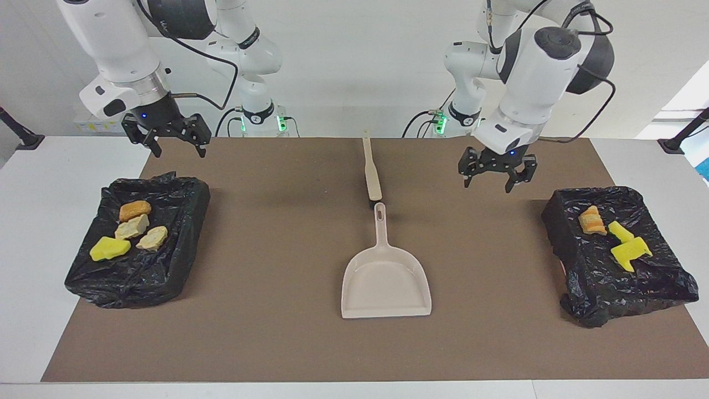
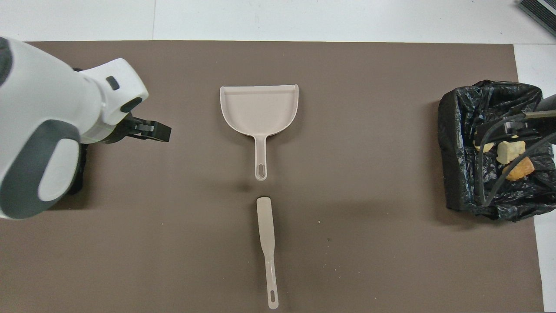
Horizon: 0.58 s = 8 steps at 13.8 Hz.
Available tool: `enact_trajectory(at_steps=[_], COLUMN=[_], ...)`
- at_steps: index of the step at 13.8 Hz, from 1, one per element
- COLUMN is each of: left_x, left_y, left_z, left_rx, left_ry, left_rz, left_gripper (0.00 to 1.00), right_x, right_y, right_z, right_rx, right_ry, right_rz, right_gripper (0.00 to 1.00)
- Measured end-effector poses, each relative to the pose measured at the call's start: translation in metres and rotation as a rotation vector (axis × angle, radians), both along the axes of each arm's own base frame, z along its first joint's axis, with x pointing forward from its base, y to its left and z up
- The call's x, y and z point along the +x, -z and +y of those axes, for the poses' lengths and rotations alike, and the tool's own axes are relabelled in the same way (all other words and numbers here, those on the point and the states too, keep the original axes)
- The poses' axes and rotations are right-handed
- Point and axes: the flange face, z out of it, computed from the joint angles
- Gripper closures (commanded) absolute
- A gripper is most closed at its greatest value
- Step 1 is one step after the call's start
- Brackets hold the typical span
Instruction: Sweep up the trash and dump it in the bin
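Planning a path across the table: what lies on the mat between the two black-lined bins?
In the facing view, the dustpan and, nearer the robots, the brush lie between the bins; otherwise bare mat.

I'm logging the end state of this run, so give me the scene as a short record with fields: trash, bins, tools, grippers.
trash: four pieces in the bin at the right arm's end; three pieces in the bin at the left arm's end
bins: two, lined with black bags
dustpan: empty, flat on the brown mat
brush: on the mat, nearer the robots than the dustpan
left gripper: open, empty, raised over the mat
right gripper: open, empty, raised, waiting
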Motion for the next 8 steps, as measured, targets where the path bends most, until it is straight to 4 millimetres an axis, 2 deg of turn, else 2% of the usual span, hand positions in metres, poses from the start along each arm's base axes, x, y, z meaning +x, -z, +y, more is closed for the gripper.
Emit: enact_trajectory(at_steps=[3, 6, 8], left_x=[-0.011, -0.015, -0.017], left_y=[-0.037, -0.076, -0.091], left_z=[0.041, 0.083, 0.098], left_rx=[0.002, 0.01, 0.014], left_ry=[-0.015, 0.012, 0.015], left_rz=[-0.014, -0.028, -0.021], left_gripper=[0.0, 0.0, 0.0], right_x=[0.0, 0.0, 0.0], right_y=[0.0, 0.0, 0.0], right_z=[0.0, 0.0, 0.0], right_rx=[0.0, 0.001, 0.001], right_ry=[0.0, 0.0, 0.0], right_rz=[0.0, 0.0, 0.0], right_gripper=[0.0, 0.0, 0.0])
